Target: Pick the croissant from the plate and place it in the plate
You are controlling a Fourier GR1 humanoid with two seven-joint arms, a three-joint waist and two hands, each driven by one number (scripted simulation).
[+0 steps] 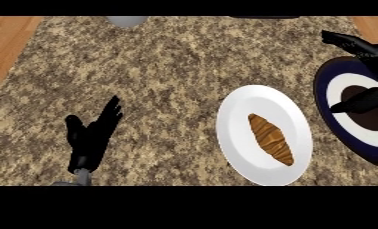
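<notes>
Croissant (270,138): we see it lying on the white plate (240,123), slightly right of that plate's middle, long axis running from upper left to lower right; nothing touches it.
Dark plate (323,98): we find it just right of the white plate, navy rim with a white ring and dark centre, cut by the view's right edge.
Right hand (354,102): we see it over the dark plate, fingers spread apart and holding nothing, clear of the croissant.
Left hand (88,135): we note it resting at lower left, fingers straight and up, well apart from both plates.
Step in hand: we judge it to be the reach for the croissant, already under way.
Doing it well: we would bring the right hand left over the white plate, turn it so fingers and thumb straddle the pastry's narrow width, then close at its thick middle.
Counter (170,73): we see speckled stone under everything, with a grey object (127,20) at the top edge.
</notes>
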